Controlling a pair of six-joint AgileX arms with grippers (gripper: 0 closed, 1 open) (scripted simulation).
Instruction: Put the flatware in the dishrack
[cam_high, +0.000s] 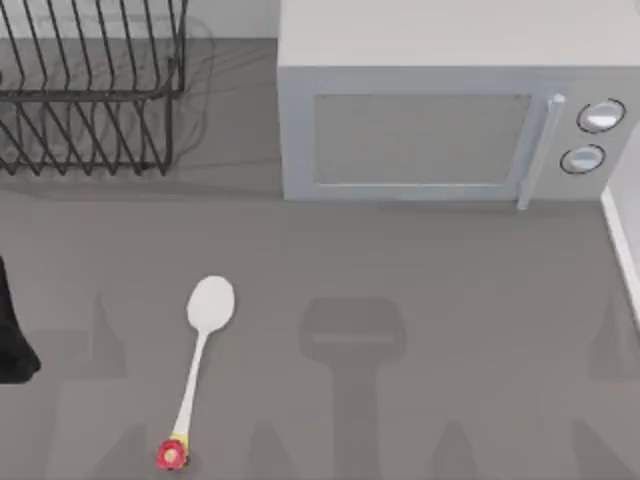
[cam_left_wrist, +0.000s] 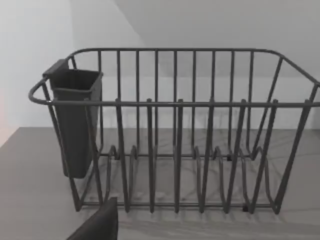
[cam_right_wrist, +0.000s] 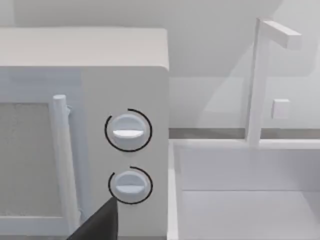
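The spoon (cam_high: 200, 355) lies flat, bowl toward twelve o'clock. I should grab its thin handle with my left pincer; whether it's open, I cannot tell.

Rendered kitchen counter: grey microwave (cam_high: 440, 120), black wire dishrack (cam_high: 90, 95), white sink basin (cam_right_wrist: 245, 190) with faucet (cam_right_wrist: 262, 75).

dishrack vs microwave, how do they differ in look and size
The dishrack is black open wire that you can see through; the microwave is a solid grey box with a door handle and two knobs. The dishrack is smaller, at the table's far left; the microwave sits right of it. Both stand along the back.
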